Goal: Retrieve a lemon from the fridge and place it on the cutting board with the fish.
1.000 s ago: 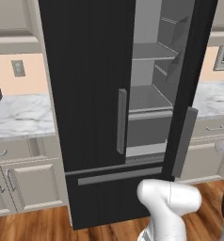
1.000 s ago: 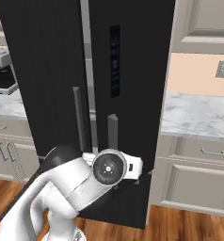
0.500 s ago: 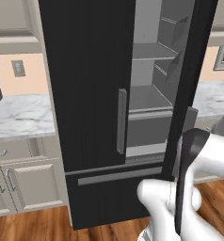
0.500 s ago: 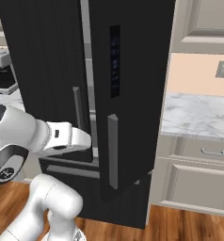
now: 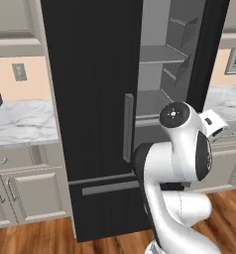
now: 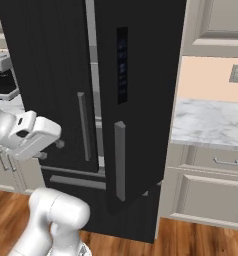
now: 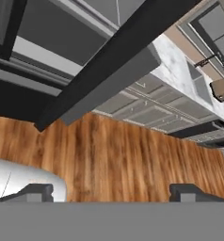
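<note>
One fridge (image 5: 95, 99) with one door swung open and one shut, two long grey door handles (image 6: 120, 160), one drawer at its bottom, two marble counter (image 5: 21, 126) stretches, two wall sockets (image 5: 19, 72)

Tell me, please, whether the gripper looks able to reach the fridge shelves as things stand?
Probably yes, after turning: the right door stands open, leaving the grey shelves exposed. The open gripper now faces the wooden floor, beside that door.

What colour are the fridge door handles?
Grey, against the black fridge; the handles show best in the right base view.
</note>
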You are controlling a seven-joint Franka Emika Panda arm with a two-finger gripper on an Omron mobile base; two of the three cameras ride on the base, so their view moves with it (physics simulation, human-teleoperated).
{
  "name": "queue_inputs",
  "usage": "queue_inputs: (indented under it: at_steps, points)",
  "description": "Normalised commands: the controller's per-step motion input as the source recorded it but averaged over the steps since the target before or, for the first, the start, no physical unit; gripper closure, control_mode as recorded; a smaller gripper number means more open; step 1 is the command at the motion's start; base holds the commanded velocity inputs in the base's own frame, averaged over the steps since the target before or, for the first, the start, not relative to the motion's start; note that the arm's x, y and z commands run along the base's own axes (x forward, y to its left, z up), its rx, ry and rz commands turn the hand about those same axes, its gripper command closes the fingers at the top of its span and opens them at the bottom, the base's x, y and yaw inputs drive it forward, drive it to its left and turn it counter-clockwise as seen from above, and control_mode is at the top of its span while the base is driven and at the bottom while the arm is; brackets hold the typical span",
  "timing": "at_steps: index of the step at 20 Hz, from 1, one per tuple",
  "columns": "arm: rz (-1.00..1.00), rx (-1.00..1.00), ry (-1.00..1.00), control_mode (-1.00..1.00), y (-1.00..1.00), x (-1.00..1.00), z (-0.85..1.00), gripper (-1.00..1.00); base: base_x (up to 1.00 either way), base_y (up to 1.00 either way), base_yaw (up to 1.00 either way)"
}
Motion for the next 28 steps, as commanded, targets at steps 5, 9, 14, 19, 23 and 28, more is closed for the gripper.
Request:
queue_inputs:
  at_steps: [5,9,14,19,23,28]
  points:
    - [0.0,-0.02,0.15,-1.0,0.17,0.94,-0.29,-1.0,0.0,0.0,0.0]
    - [-0.03,-0.09,0.18,-1.0,0.04,0.74,-0.07,-1.0,0.0,0.0,0.0]
    - [0.0,-0.07,0.13,-1.0,-0.03,0.71,-0.17,-1.0,0.0,0.0,0.0]
    - [0.0,-0.04,0.11,-1.0,-0.12,0.45,-0.14,-1.0,0.0,0.0,0.0]
    - [-0.03,-0.05,0.1,-1.0,-0.23,0.08,-0.16,-1.0,0.0,0.0,0.0]
    - [-0.03,-0.03,0.04,-1.0,-0.26,0.03,-0.26,-1.0,0.0,0.0,0.0]
